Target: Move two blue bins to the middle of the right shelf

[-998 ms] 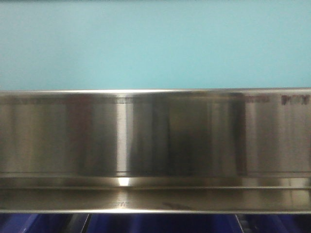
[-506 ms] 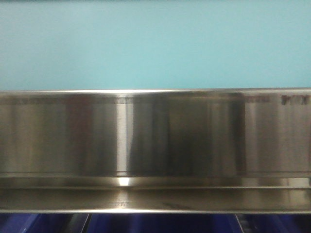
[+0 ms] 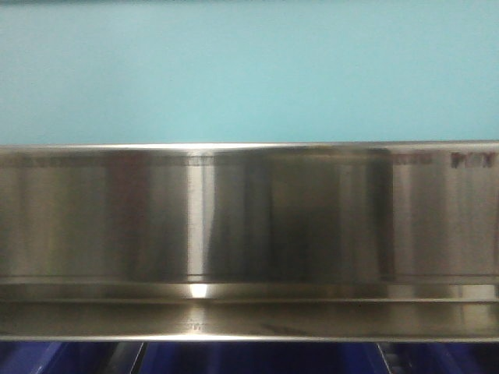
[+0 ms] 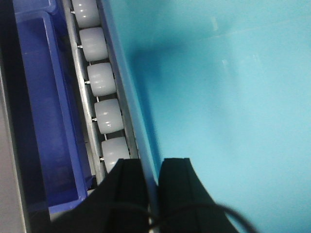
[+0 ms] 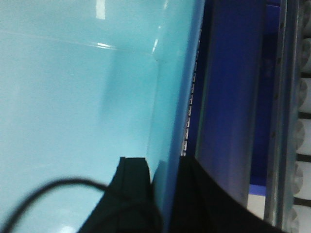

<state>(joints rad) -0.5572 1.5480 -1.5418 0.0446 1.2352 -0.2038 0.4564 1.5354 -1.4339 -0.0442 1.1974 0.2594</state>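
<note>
Left gripper [image 4: 153,194] pinches the thin wall of the light-blue bin [image 4: 218,97] at lower centre. Right gripper [image 5: 167,199] pinches another wall, lower centre. Bin fills the upper front view above the steel rail [image 3: 249,234]. Likely stiff, light, slick plastic; grip the walls.
</note>
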